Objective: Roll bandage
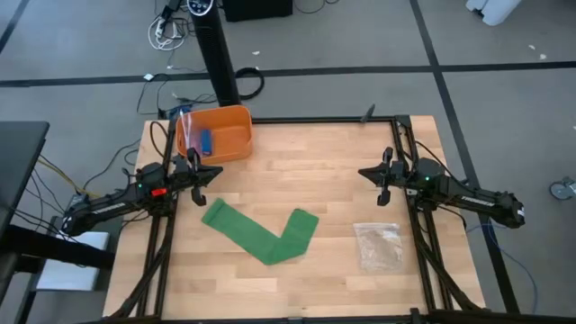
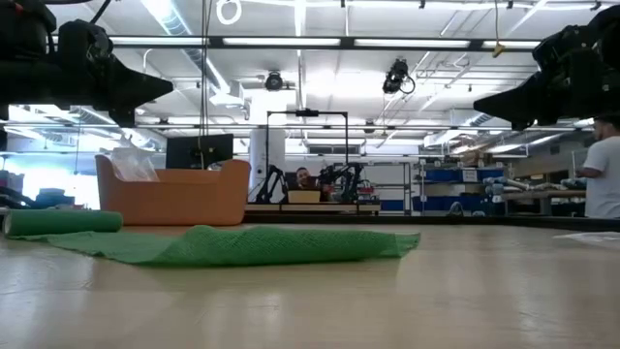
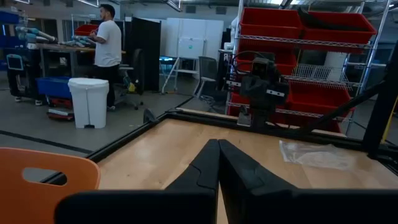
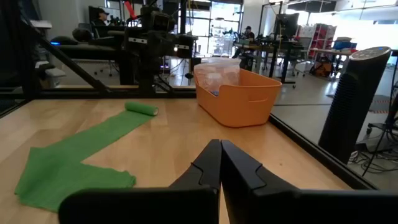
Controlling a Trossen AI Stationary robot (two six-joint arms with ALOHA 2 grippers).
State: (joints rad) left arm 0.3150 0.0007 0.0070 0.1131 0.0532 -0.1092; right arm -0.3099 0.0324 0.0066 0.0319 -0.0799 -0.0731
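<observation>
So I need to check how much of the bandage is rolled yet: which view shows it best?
The high view: the whole bandage lies in a V on the table, one end barely rolled. The right wrist view shows the small roll and the strip obliquely. The low view sees it edge-on. The left wrist view misses it.

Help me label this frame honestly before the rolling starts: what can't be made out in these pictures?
- Small blue item in the orange bin: too small in the high view to identify; the low view's bin wall hides it.
- Contents of the clear plastic bag: too small and crinkled in every view.
- Bandage: the low view flattens it, so its fold is unreadable there.
- Left claw: its own wrist view cuts off the fingers' base.
</observation>
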